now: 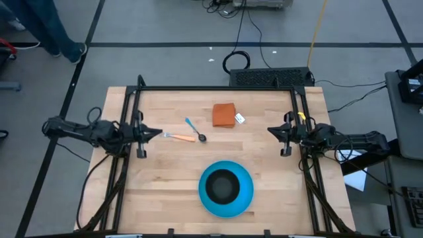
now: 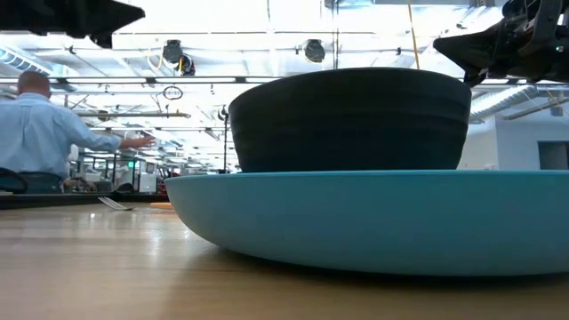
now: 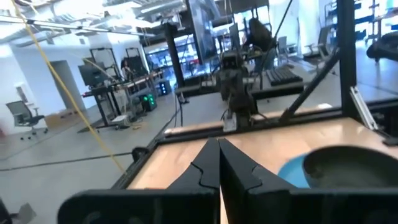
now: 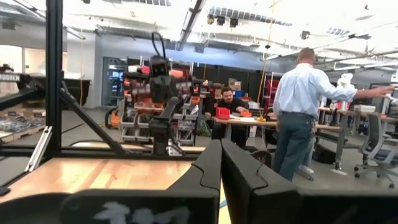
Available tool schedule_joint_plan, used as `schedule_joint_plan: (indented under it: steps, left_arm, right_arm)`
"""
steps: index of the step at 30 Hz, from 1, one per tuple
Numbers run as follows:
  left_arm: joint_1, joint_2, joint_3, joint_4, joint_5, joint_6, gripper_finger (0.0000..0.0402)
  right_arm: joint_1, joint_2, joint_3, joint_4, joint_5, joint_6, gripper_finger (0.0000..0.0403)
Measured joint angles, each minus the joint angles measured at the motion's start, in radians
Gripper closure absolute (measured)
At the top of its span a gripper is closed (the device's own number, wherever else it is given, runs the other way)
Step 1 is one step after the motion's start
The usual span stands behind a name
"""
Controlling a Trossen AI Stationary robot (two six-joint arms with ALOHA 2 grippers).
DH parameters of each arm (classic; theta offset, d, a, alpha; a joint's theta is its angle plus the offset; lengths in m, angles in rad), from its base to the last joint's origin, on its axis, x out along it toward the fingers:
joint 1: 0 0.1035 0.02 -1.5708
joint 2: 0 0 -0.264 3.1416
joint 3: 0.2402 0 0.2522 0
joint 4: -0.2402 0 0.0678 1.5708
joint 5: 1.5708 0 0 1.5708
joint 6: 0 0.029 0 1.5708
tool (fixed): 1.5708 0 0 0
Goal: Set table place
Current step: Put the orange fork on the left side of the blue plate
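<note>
A round bright-blue plate lies on the light-wood table near its near edge, and a black bowl stands in it; both also show in the low view, the bowl on the plate. An orange-handled fork and a blue-handled spoon lie close together on the table left of centre. My left gripper is shut and empty above the table's left side, close to the fork's tines. My right gripper is shut and empty above the right side.
A folded orange cloth with a white tag lies toward the far edge. Black frame posts stand at both sides of the table. A person stands in the room beyond the table.
</note>
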Motion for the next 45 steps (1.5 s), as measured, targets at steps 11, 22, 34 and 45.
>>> schedule_joint_plan:
  steps: [11,22,34,45]
  left_arm:
    - [0.003,-0.082,-0.021,-0.172,0.021,-0.004,0.0401]
    - [0.003,-0.096,-0.022,-0.28,-0.006,-0.054,0.0401]
    - [0.003,-0.096,-0.093,-0.153,-0.001,-0.084,0.0401]
    - [0.003,-0.096,-0.098,-0.151,-0.001,-0.088,0.04]
  right_arm:
    - [0.0,0.0,0.0,0.059,0.0,0.001,0.0403]
    - [0.0,0.0,0.0,0.056,0.0,-0.016,0.0403]
    - [0.0,0.001,0.0,0.056,0.0,-0.011,0.0403]
    - [0.0,0.018,0.0,0.055,0.0,-0.018,0.0403]
